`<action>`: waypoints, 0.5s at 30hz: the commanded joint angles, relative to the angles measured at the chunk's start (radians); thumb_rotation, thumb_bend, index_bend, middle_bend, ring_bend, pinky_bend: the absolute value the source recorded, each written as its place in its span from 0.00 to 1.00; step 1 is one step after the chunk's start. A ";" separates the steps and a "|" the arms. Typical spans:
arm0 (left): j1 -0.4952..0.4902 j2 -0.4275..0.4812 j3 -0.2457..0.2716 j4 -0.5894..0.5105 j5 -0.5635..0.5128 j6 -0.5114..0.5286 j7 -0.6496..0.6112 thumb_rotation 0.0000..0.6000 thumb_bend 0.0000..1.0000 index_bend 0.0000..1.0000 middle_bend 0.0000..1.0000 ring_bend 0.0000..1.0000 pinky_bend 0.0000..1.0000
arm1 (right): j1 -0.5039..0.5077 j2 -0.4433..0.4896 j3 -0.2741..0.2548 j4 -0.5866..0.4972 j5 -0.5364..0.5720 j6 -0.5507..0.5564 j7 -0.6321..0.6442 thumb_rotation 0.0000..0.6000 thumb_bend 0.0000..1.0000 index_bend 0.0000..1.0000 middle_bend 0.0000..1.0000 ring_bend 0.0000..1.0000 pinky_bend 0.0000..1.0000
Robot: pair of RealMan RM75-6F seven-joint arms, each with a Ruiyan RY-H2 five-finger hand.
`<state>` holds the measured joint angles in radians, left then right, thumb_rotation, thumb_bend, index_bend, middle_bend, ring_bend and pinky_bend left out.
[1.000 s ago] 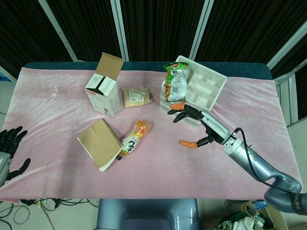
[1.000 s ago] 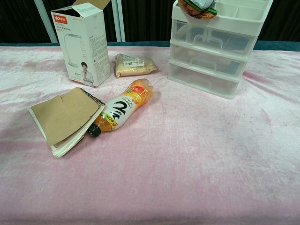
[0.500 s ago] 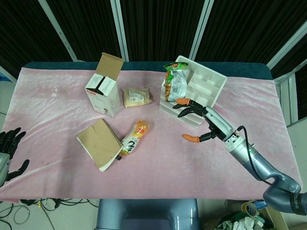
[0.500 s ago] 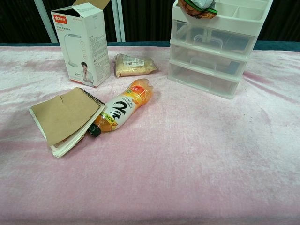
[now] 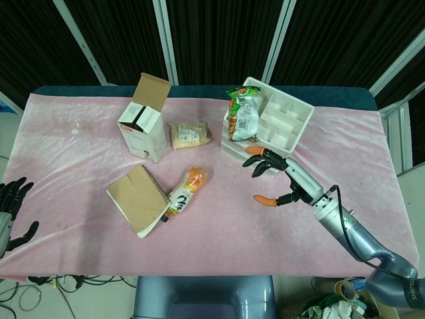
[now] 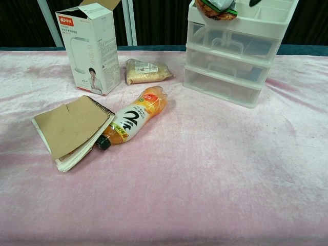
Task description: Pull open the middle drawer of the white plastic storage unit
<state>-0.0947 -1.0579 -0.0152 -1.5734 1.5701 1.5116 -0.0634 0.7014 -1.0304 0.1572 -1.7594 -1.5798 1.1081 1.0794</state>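
Reaching in: the right robot hand, spread and empty, hovers before the storage unit at the worktop's far right. Middle drawer shut; next, hook its handle.

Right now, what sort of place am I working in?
Probably a lab test bench, not a home: a table under a pink cloth, black curtains on metal frames behind, loose cables on the floor, and unrelated props like a notebook and a white drawer unit.
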 commanded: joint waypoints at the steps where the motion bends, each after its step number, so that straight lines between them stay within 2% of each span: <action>1: 0.002 0.000 -0.001 -0.001 -0.001 0.004 0.000 1.00 0.35 0.07 0.02 0.00 0.00 | -0.020 -0.021 -0.038 -0.027 0.012 -0.026 -0.078 1.00 0.18 0.17 0.43 0.52 0.67; 4: 0.007 -0.001 0.000 -0.002 -0.002 0.011 -0.004 1.00 0.35 0.07 0.02 0.00 0.00 | -0.027 -0.053 -0.068 -0.024 0.007 -0.049 -0.126 1.00 0.19 0.15 0.51 0.59 0.75; 7: 0.011 -0.002 -0.001 -0.001 -0.002 0.017 -0.003 1.00 0.35 0.07 0.02 0.00 0.00 | -0.020 -0.100 -0.083 -0.004 0.040 -0.099 -0.179 1.00 0.20 0.12 0.58 0.65 0.77; 12: 0.010 -0.002 -0.002 -0.001 -0.006 0.013 -0.001 1.00 0.35 0.07 0.02 0.00 0.00 | 0.001 -0.187 -0.072 0.052 0.129 -0.173 -0.275 1.00 0.20 0.09 0.69 0.75 0.82; 15: 0.008 -0.002 -0.002 -0.001 -0.007 0.009 0.002 1.00 0.35 0.07 0.02 0.00 0.00 | 0.015 -0.239 -0.046 0.096 0.196 -0.204 -0.312 1.00 0.22 0.07 0.76 0.81 0.85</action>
<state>-0.0862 -1.0598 -0.0173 -1.5747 1.5637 1.5210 -0.0618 0.7035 -1.2335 0.0942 -1.6953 -1.4245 0.9316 0.7979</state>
